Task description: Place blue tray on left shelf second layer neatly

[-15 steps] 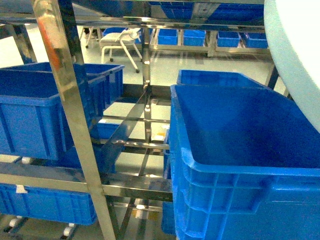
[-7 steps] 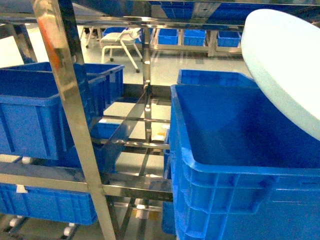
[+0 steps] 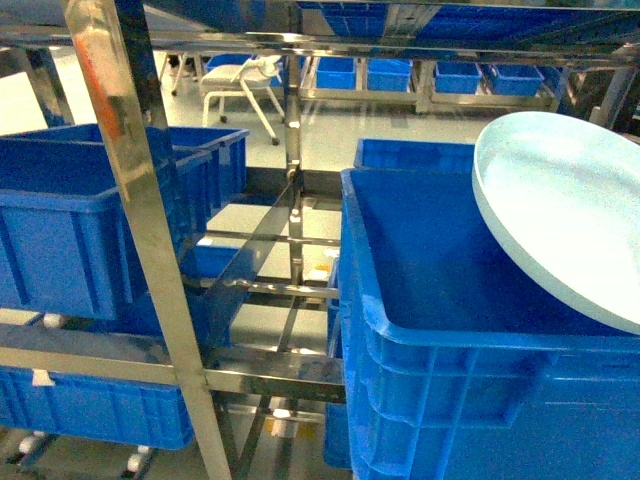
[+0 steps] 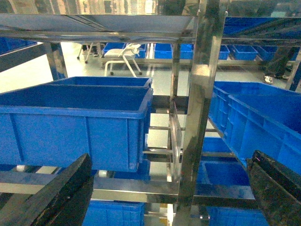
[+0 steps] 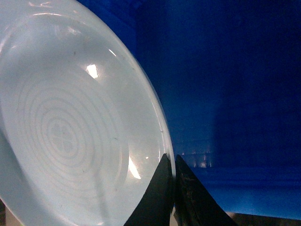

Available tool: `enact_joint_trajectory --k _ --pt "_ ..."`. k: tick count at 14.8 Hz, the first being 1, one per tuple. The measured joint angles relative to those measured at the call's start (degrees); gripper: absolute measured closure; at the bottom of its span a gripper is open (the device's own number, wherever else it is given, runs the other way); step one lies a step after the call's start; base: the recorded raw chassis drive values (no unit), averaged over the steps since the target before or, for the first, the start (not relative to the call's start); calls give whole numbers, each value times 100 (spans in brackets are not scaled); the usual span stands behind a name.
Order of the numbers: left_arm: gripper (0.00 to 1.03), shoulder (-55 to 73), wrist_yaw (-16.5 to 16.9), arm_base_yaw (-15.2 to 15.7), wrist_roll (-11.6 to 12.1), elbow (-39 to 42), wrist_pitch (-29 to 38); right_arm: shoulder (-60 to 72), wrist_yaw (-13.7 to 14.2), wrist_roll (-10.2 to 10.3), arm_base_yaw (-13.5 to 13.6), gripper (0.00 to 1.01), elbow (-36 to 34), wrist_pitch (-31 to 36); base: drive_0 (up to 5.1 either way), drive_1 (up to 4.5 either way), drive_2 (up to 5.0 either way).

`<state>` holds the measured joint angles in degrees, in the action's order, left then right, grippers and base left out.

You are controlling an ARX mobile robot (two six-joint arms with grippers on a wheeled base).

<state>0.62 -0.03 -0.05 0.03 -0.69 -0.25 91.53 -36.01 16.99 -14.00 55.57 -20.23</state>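
The big deep-blue ribbed plastic crate point(image 3: 480, 330) fills the lower right of the head view, unmoved. Above it, the pale sky-blue round shallow plastic tray point(image 3: 570, 215) has swung down from the upper right edge and tipped flatter over the crate, still well right of the steel shelf upright point(image 3: 150, 230). It must yet come down. The right gripper point(image 5: 173, 162) pinches its rim; the left gripper point(image 4: 164, 188) hangs spread, empty.

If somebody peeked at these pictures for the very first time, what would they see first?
Probably the pale blue tray, big and tilted at the right of the head view, above a deep blue crate. The right gripper pinches its rim. After that, the shiny metal shelf post on the left, with more blue crates behind it.
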Motion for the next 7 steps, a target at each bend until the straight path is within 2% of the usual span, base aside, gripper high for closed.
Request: enact_joint_trajectory --k 1,2,3,5,7 --pt "5 0 -2 0 0 0 0 205 129 448 -72 99 92 2 0 0 0" --pt "5 0 0 0 0 0 0 496 131 901 -63 99 334 -120 0 0 0" --pt "5 0 -2 0 0 0 0 577 201 1062 4 99 481 -46 0 0 0" --pt "5 0 0 0 0 0 2 608 358 1211 114 99 546 101 0 0 0" --pt "5 0 -2 0 0 0 2 719 531 1233 210 99 608 140 0 0 0"
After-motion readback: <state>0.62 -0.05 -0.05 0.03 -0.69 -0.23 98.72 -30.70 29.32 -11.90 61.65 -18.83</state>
